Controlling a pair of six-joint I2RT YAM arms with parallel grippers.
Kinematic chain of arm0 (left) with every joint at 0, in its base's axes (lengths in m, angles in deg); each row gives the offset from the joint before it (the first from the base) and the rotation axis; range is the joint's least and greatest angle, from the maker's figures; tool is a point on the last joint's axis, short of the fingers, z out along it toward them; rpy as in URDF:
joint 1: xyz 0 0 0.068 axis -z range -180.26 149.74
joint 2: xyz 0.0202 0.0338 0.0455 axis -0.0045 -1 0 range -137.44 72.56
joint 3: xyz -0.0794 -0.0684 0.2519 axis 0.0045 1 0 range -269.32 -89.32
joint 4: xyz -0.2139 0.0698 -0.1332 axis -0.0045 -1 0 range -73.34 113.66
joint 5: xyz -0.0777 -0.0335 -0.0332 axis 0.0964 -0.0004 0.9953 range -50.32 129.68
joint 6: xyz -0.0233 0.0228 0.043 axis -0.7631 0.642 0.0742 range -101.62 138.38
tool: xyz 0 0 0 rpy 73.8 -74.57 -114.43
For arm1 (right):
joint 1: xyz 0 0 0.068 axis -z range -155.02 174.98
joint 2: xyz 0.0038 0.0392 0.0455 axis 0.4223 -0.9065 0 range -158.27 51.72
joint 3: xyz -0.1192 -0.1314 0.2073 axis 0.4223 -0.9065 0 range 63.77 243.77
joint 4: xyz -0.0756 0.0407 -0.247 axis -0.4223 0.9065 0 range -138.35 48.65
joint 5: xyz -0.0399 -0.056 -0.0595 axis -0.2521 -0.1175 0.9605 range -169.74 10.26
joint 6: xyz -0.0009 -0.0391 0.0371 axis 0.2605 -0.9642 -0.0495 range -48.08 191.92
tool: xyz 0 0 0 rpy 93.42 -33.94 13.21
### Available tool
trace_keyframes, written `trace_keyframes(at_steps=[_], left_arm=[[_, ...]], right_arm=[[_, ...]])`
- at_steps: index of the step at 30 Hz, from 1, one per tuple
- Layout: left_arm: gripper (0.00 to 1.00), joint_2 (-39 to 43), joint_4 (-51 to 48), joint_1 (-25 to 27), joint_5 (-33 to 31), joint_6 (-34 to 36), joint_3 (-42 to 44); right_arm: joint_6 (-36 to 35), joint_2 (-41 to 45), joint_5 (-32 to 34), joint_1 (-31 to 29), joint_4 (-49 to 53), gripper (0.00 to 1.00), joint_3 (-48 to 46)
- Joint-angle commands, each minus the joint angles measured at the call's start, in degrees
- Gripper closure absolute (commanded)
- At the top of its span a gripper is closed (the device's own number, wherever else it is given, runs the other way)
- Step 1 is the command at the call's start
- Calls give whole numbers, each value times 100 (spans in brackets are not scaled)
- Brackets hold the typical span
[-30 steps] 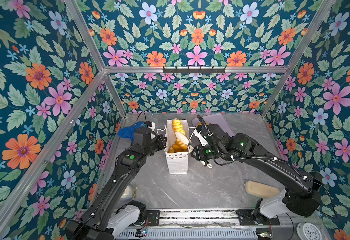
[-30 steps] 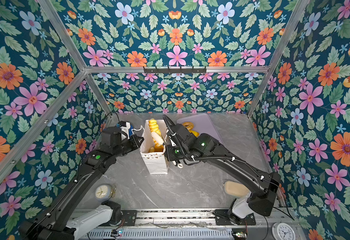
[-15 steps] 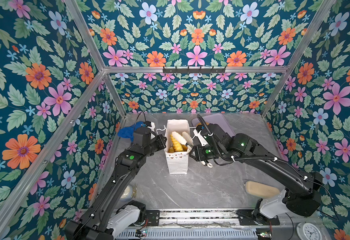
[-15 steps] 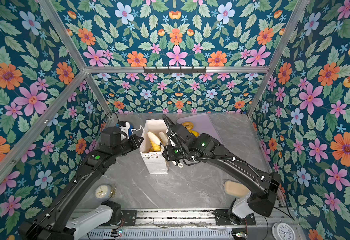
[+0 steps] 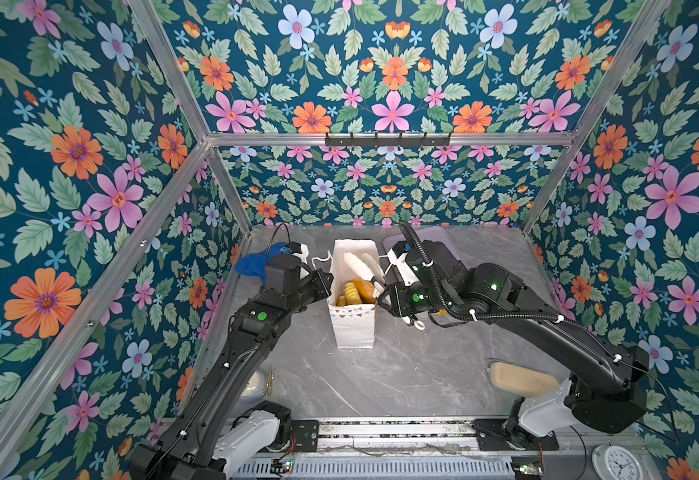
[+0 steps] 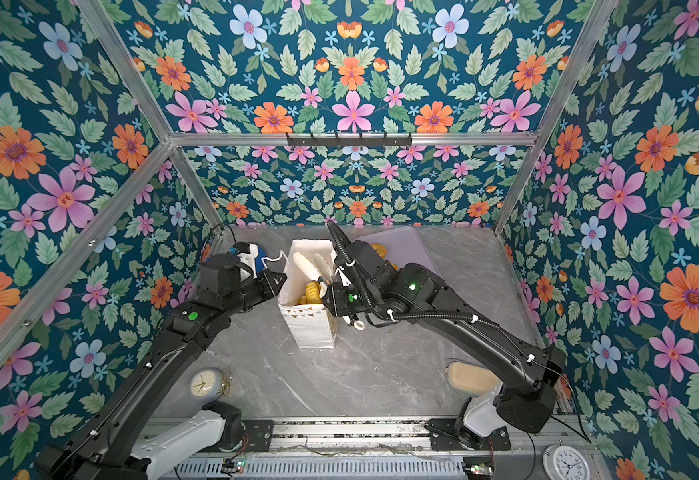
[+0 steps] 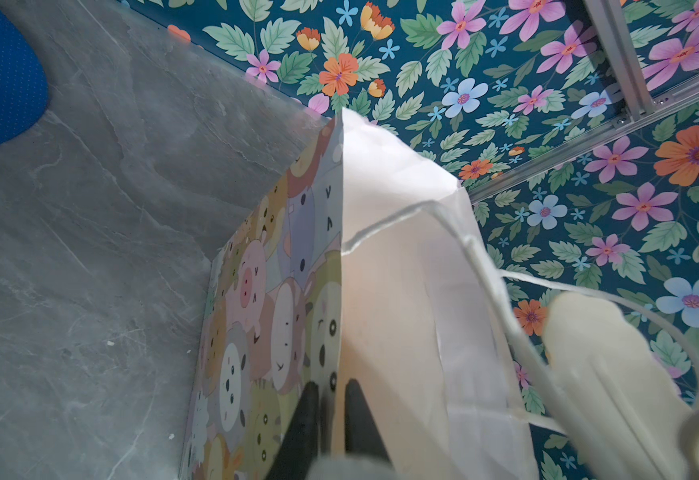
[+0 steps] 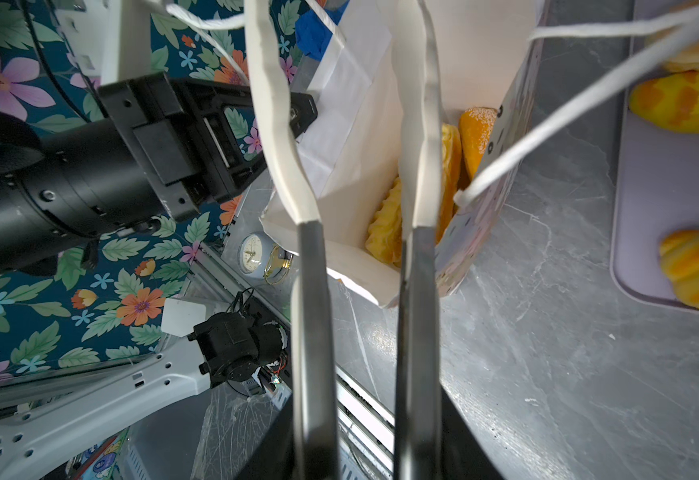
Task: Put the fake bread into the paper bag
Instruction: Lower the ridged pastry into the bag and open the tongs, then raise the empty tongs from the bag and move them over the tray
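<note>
While the tall white paper bag stands upright, glossy yellow fake bread lies inside, right gripper's tongs parted and empty at its mouth, left gripper narrow astride its rim, grip unclear, 3 pastries on lilac tray.

1. The black jointed left arm reaches forward and inward. Its black-fingered left gripper has its jaws nearly together with a slim gap; whether they clamp is unclear.
2. The black jointed right arm bends toward the middle. Its black-fingered right gripper holds long white-tipped tongs, their tips apart and empty.
</note>
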Motion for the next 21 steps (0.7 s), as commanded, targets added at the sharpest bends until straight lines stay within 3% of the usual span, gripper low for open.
trace_keyframes(at_steps=[1, 8, 21], left_arm=[[78, 16, -23, -3, -25, 17, -36], [71, 8, -36, -1, -11, 13, -48], [79, -74, -65, -3, -38, 19, -74]], right_arm=[[-93, 35, 161, -13, 103, 60, 155], [-276, 42, 409, -13, 305, 61, 446], [-650, 503, 1016, 350, 719, 62, 568]])
